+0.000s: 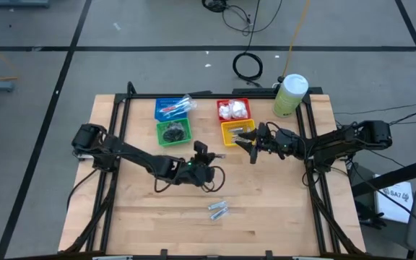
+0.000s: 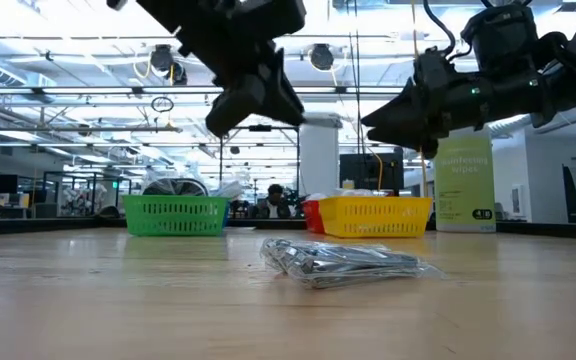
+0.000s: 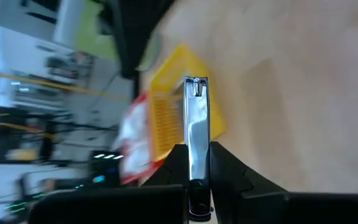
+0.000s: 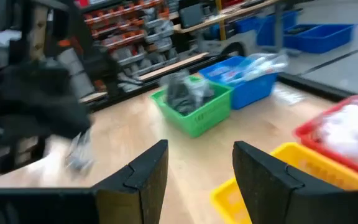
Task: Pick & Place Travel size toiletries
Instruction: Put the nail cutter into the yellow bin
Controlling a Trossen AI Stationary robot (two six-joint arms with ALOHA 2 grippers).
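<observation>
My left gripper (image 1: 201, 153) hangs over the middle of the table, shut on a small silver toiletry (image 3: 196, 115) that looks like a nail clipper. It points toward the yellow basket (image 3: 166, 112). Two more silver toiletries in clear wrap (image 1: 217, 210) lie flat on the table near its front edge, also seen in the low view (image 2: 348, 262). My right gripper (image 1: 248, 146) hovers open at the near edge of the yellow basket (image 1: 237, 131), with nothing between its fingers (image 4: 148, 174). My left gripper pinches the silver toiletry's near end (image 3: 196, 158) between its two fingers. The piece lies along the fingers and sticks out well past their tips. It is lifted clear of the table, and the fingers slant slightly down toward the table's far right.
At the back stand four small baskets: blue (image 1: 173, 108) with wrapped toothbrushes, green (image 1: 173, 133) with dark items, red (image 1: 233, 110) with white packets, and the yellow one. A tall pale-green canister (image 1: 289, 94) stands at the far right corner. Bare wood lies at the table's front left.
</observation>
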